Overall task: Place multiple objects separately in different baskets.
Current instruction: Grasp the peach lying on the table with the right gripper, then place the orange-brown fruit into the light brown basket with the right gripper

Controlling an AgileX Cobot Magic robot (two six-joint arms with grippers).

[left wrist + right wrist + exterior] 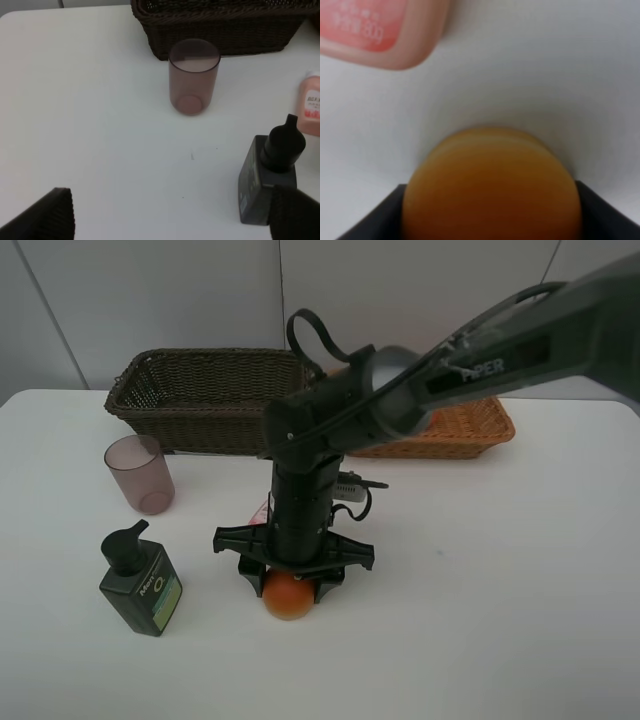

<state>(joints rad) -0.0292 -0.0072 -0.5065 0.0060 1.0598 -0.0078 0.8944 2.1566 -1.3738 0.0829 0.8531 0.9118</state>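
The right gripper [290, 585] clamps its jaws on the orange [288, 604] on the counter [480, 590], apparently to carry it to 1 of the baskets [200, 405]; the left gripper [167, 215] has its jaws apart.

White table [500, 590], dark basket [205, 400], light basket [470, 430], mauve cup [140, 473], pump bottle [140, 582], orange [288, 597], pink bottle [312, 102]
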